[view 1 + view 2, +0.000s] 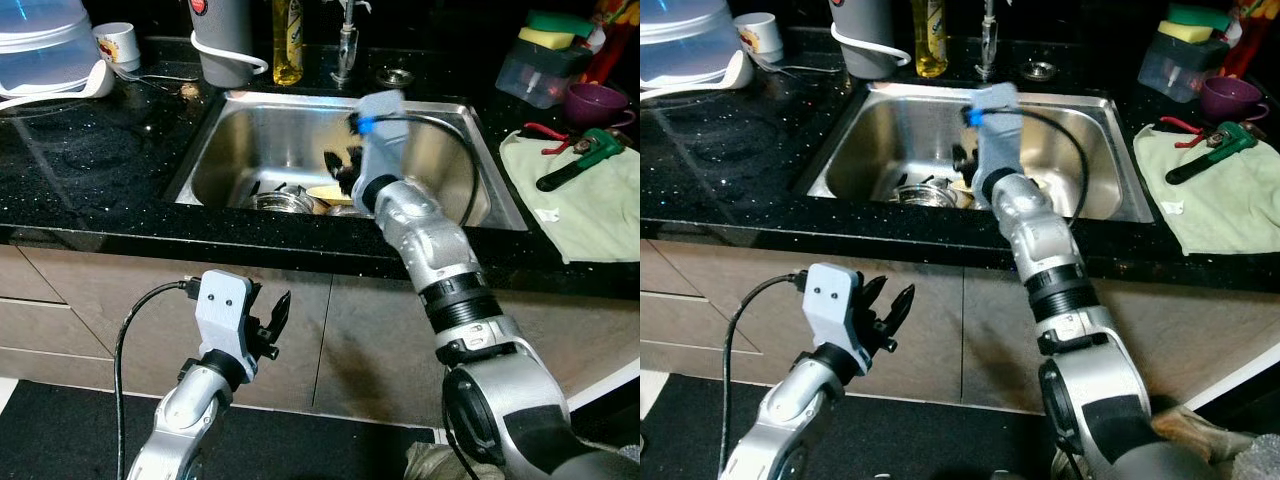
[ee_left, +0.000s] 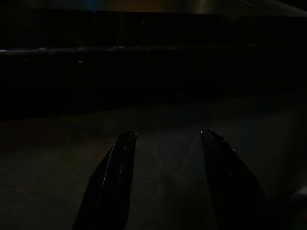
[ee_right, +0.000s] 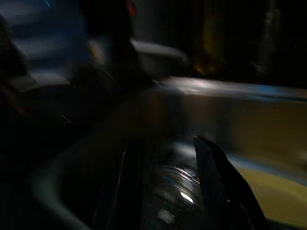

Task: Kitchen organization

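A steel sink (image 1: 300, 102) is set in the black countertop (image 1: 90, 150). At its bottom lie a steel bowl (image 1: 280, 201) and a pale yellow dish (image 1: 328, 193). My right gripper (image 1: 342, 166) is held level over the sink, well above these dishes. In the blurred right wrist view its fingers (image 3: 218, 182) stand apart over the shiny bowl (image 3: 175, 187), with the yellow dish (image 3: 268, 196) beside it; they hold nothing. My left gripper (image 1: 272, 312) hangs open below the counter edge, in front of the cabinet door (image 1: 330, 330). Its fingertips (image 2: 124, 143) are spread and empty.
Right of the sink, a pale green cloth (image 1: 590, 215) carries a green wrench (image 1: 585, 158) and red pliers (image 1: 548, 133). Behind it stand a purple cup (image 1: 595, 100) and a sponge box (image 1: 545, 62). A faucet (image 1: 347, 40), yellow bottle (image 1: 288, 40), grey appliance (image 1: 225, 40), mug (image 1: 118, 42) and clear container (image 1: 45, 45) line the back.
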{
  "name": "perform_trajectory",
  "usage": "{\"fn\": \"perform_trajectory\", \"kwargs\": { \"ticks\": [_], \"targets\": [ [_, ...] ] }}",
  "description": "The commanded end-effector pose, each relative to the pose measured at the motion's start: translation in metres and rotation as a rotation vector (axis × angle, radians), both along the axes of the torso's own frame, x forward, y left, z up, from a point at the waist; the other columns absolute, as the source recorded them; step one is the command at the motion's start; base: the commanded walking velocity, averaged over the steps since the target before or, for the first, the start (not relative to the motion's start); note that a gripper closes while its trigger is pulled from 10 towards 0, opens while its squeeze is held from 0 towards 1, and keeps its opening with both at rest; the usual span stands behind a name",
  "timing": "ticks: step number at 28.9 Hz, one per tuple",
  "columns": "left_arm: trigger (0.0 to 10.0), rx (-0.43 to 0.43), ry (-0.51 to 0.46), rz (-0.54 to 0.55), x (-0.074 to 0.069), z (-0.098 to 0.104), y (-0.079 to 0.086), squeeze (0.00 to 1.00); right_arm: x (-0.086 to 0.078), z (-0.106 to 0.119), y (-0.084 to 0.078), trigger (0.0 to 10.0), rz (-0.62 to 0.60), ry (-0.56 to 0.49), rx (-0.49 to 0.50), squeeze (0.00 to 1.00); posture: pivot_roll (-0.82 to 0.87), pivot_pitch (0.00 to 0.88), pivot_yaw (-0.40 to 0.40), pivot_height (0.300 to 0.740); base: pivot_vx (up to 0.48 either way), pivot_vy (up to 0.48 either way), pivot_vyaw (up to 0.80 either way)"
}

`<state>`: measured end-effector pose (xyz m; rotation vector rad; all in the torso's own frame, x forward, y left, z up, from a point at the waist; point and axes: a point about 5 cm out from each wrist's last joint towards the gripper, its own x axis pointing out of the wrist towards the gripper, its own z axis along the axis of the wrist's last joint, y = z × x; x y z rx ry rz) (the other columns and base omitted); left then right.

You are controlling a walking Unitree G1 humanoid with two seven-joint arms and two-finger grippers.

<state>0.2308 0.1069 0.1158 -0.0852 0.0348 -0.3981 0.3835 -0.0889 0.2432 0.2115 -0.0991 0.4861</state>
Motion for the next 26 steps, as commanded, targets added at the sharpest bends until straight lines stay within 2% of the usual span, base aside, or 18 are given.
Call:
{"fn": "perform_trajectory", "kwargs": {
  "ticks": [1,2,4,5,8,10,13,14,16,19,22,26],
  "targets": [
    [10.0,0.014,0.020,-0.004,-0.001,-0.003,0.000,0.00,-0.004,0.003,-0.007,10.0,0.036,-0.026,0.104,0.00,0.05,0.032,-0.049,0.732,0.000,0.000,0.00],
    [10.0,0.012,0.023,-0.003,-0.001,-0.003,0.001,0.00,-0.005,0.003,-0.010,10.0,0.043,-0.032,0.128,0.00,0.05,0.032,-0.049,0.732,0.000,0.000,0.00],
    [10.0,0.020,0.033,-0.001,-0.001,-0.004,0.002,0.00,-0.009,0.004,-0.018,10.0,0.082,-0.039,0.242,0.00,0.05,0.029,-0.043,0.732,0.000,0.000,0.00],
    [10.0,0.020,0.033,-0.001,-0.001,-0.004,0.002,0.00,-0.009,0.004,-0.018,10.0,0.082,-0.039,0.242,0.00,0.05,0.029,-0.043,0.732,0.000,0.000,0.00],
    [10.0,0.033,0.044,-0.008,0.000,-0.006,0.002,0.00,-0.016,0.006,-0.025,10.0,0.145,-0.067,0.373,0.00,0.05,0.025,-0.037,0.732,0.000,0.000,0.00],
    [10.0,0.035,0.047,-0.012,0.001,-0.007,0.002,0.00,-0.021,0.007,-0.025,10.0,0.195,-0.085,0.418,0.00,0.05,0.023,-0.034,0.732,0.000,0.000,0.00],
    [10.0,0.038,0.049,-0.018,0.001,-0.007,0.002,0.00,-0.027,0.005,-0.024,10.0,0.253,-0.105,0.422,0.00,0.05,0.020,-0.033,0.732,-0.244,0.000,0.00],
    [10.0,0.041,0.051,-0.022,0.002,-0.008,0.002,0.00,-0.033,0.001,-0.022,10.0,0.303,-0.111,0.412,0.00,0.05,0.018,-0.033,0.732,-0.247,0.000,0.00],
    [10.0,0.042,0.051,-0.023,0.003,-0.008,0.002,0.00,-0.036,-0.005,-0.021,10.0,0.323,-0.103,0.398,0.00,0.05,0.017,-0.034,0.732,-0.247,0.000,0.00],
    [10.0,0.042,0.051,-0.023,0.003,-0.008,0.001,0.00,-0.037,-0.008,-0.021,10.0,0.326,-0.098,0.391,0.00,0.05,0.017,-0.034,0.732,-0.247,0.000,0.00],
    [10.0,0.041,0.050,-0.023,0.003,-0.007,0.001,0.00,-0.040,-0.023,-0.024,10.0,0.335,-0.064,0.360,0.00,0.04,0.015,-0.036,0.732,-0.254,0.000,0.00],
    [10.0,0.040,0.049,-0.025,0.004,-0.007,0.001,0.00,-0.042,-0.027,-0.025,10.0,0.339,-0.055,0.351,0.00,0.04,0.015,-0.037,0.732,-0.248,0.000,0.00]
  ]
}}
